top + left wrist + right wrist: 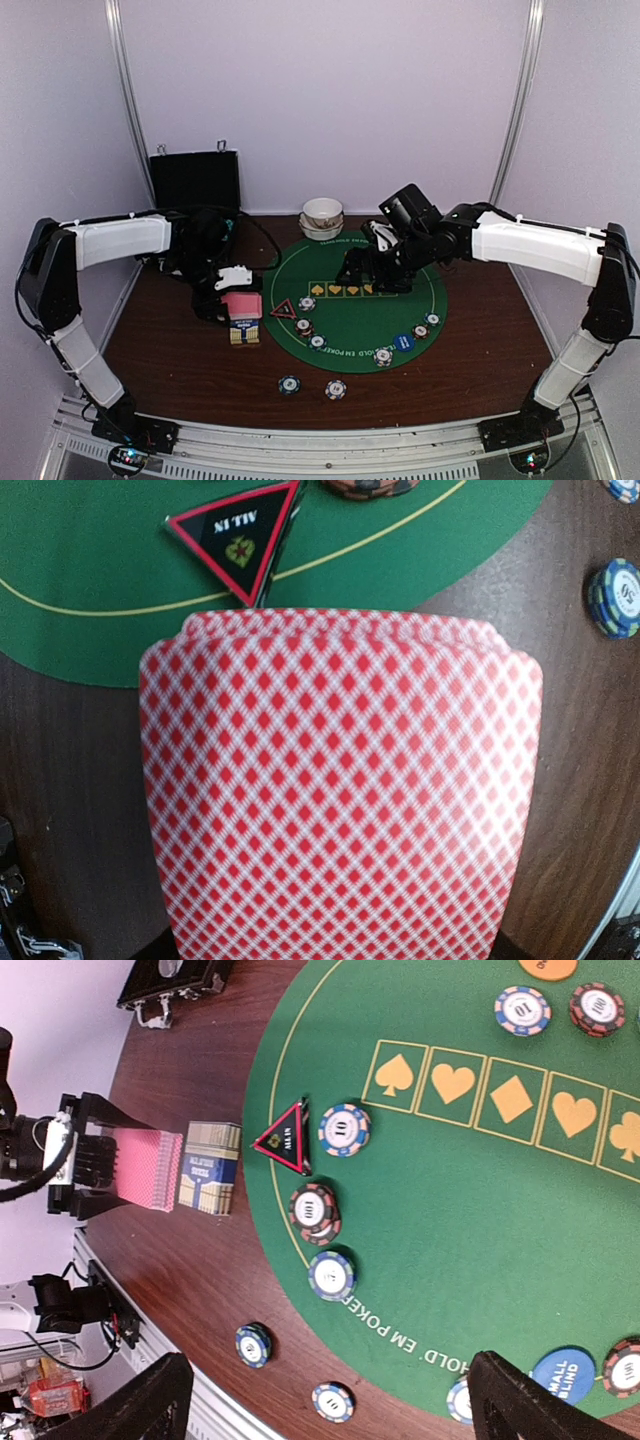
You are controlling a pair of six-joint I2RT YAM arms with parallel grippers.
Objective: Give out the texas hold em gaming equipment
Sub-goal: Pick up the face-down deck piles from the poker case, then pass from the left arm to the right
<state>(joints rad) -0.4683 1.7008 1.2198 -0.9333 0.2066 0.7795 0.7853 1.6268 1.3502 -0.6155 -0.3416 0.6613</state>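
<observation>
My left gripper (232,298) is shut on a stack of pink-backed cards (241,305), held over the wood left of the green mat (350,320). The cards fill the left wrist view (340,780) and hide the jaws. The red-rimmed triangle marker (283,309) stands at the mat's left edge, also seen in the wrist views (238,535) (283,1138). Striped chips (344,1130) (314,1210) (331,1275) lie on the mat; two more (289,385) (336,389) lie on the wood. My right gripper (330,1405) is open and empty above the mat.
A blue-and-tan card box (244,330) lies just in front of the held cards. A blue disc (563,1375) and an orange disc (547,965) sit on the mat. White bowls (322,217) stand at the mat's far edge. A black case (195,180) stands open at the back left.
</observation>
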